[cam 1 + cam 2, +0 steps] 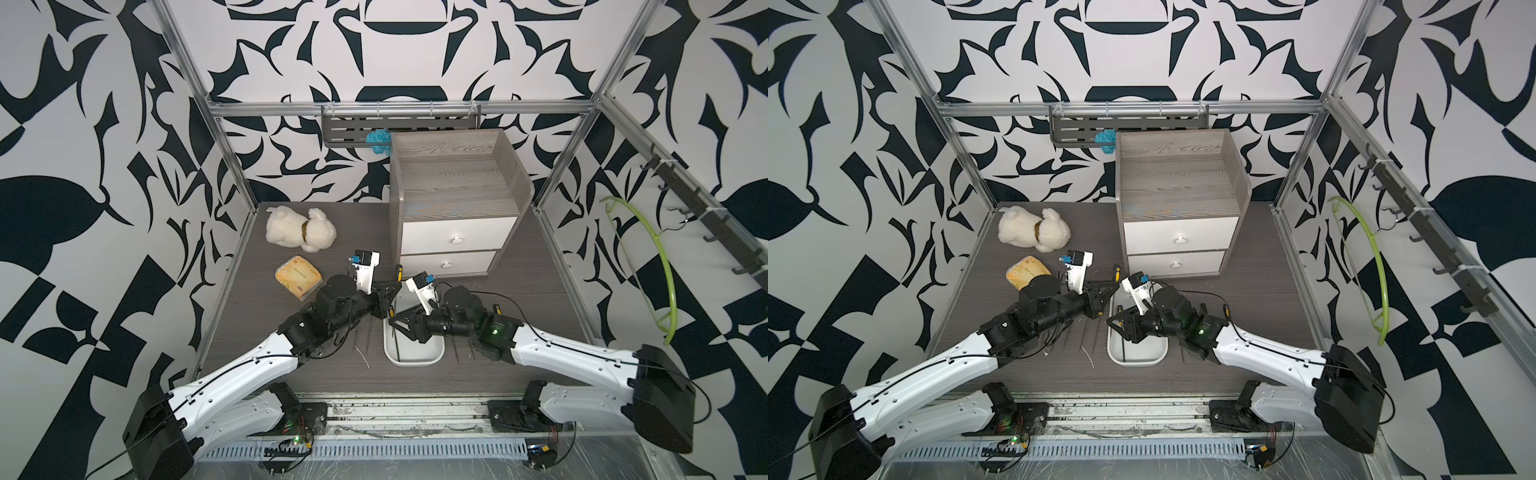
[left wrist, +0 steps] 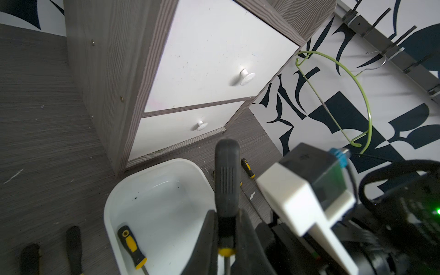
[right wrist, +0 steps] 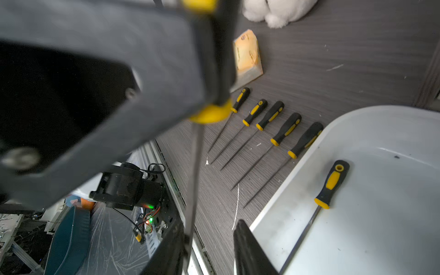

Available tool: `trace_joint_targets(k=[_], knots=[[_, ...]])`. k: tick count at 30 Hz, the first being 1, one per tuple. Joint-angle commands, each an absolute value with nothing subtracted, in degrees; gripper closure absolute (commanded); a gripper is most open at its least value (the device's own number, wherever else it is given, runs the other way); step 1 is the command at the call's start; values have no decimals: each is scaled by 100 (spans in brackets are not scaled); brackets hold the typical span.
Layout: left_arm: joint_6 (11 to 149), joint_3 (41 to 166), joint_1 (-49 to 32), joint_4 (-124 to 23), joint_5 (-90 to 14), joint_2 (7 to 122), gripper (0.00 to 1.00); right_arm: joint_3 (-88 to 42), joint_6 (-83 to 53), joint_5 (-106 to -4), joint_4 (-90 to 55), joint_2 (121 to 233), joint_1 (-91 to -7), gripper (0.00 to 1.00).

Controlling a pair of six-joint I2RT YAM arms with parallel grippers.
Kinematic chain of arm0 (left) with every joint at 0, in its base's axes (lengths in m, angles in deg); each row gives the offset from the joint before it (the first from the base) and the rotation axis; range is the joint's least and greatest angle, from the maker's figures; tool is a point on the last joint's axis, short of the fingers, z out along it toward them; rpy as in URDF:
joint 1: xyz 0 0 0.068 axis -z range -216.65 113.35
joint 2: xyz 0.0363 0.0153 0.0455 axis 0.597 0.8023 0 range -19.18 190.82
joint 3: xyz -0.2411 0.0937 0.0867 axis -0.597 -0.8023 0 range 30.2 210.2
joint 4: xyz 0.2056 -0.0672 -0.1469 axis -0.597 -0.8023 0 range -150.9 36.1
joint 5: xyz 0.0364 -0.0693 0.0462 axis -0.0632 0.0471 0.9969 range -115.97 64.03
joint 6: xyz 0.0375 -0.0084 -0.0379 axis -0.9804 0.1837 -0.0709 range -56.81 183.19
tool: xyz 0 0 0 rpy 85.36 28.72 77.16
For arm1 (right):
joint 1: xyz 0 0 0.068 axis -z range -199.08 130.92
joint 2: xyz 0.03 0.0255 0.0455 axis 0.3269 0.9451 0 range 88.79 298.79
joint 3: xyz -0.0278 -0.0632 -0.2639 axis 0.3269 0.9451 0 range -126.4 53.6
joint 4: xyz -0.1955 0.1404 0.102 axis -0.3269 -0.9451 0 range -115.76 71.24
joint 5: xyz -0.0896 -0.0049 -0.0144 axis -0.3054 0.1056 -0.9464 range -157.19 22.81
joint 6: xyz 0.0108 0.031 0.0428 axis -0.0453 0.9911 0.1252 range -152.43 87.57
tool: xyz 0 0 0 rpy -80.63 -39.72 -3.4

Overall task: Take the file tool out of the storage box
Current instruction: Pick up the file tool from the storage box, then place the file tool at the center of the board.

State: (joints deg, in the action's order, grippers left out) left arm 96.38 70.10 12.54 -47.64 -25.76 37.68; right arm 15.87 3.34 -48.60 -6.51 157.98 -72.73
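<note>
Left gripper (image 2: 226, 213) is clamped on the held file (image 2: 227, 181) at the black handle, just above the yellow collar. The handle end is up and the blade hangs down over the far end of the storage box (image 2: 142, 204). So that file is off the box floor but not clear of the box. Right gripper (image 3: 210, 226) sits low over the box with jaws apart and the held blade between them. The held blade runs down right beside one of its fingers (image 3: 166, 257); can't tell if it touches, as the wrist view is too blurred there. One more file, the last file (image 3: 331, 184), lies flat in the box along a side wall, handle toward the cabinet (image 2: 107, 71). A row of five files (image 3: 270, 115) lies neatly on the table (image 3: 333, 59) beside the box, on the left arm's side. My read: the step in hand is passing the file from the left gripper to the right. To do it well, keep the blade between the right gripper's jaws until they close. A blade that thin will likely snag the rim or the right finger if it goes sideways early. The right arm should close on the file before the left lets go. The grip is on the handle only, so the long blade may swing. Go slow, let the right gripper take hold, then let go.
</note>
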Motion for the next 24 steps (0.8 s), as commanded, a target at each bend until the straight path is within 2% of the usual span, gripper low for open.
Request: trace_joint_targets(k=[1, 3, 7, 12, 13, 14, 17, 18, 20, 24], knots=[[9676, 7014, 1267, -4643, -2606, 3797, 100, 1302, 381, -4799, -312, 15897, -7323, 65], [9684, 7019, 1265, -4643, -2609, 3816, 100, 1272, 353, -4858, -324, 15920, -7327, 74], [9685, 7028, 1267, -4652, -2641, 3838, 100, 1333, 317, -5025, -368, 15802, -7325, 100], [9719, 7053, 1265, -4695, -2641, 3865, 100, 1297, 294, -5391, -991, 15595, -7331, 100], [9729, 7053, 1265, -4688, -2666, 3865, 92, 1190, 305, -5654, -1457, 15515, -7332, 100], [9737, 7058, 1265, -4695, -2698, 3865, 73, 1025, 308, -5996, -2129, 15433, -7334, 100], [9763, 7128, 1265, -4850, -2726, 3816, 36, 522, 248, -6921, -4129, 15164, -7332, 100], [9779, 7150, 1266, -4935, -2701, 3776, 30, 365, 238, -7193, -4740, 15087, -7331, 100], [9790, 7178, 1265, -5133, -2597, 3643, 22, 19, 182, -7668, -6059, 14990, -7322, 100], [9752, 7162, 1265, -5338, -2378, 3343, 21, -507, 238, -8463, -8126, 15076, -7208, 100]])
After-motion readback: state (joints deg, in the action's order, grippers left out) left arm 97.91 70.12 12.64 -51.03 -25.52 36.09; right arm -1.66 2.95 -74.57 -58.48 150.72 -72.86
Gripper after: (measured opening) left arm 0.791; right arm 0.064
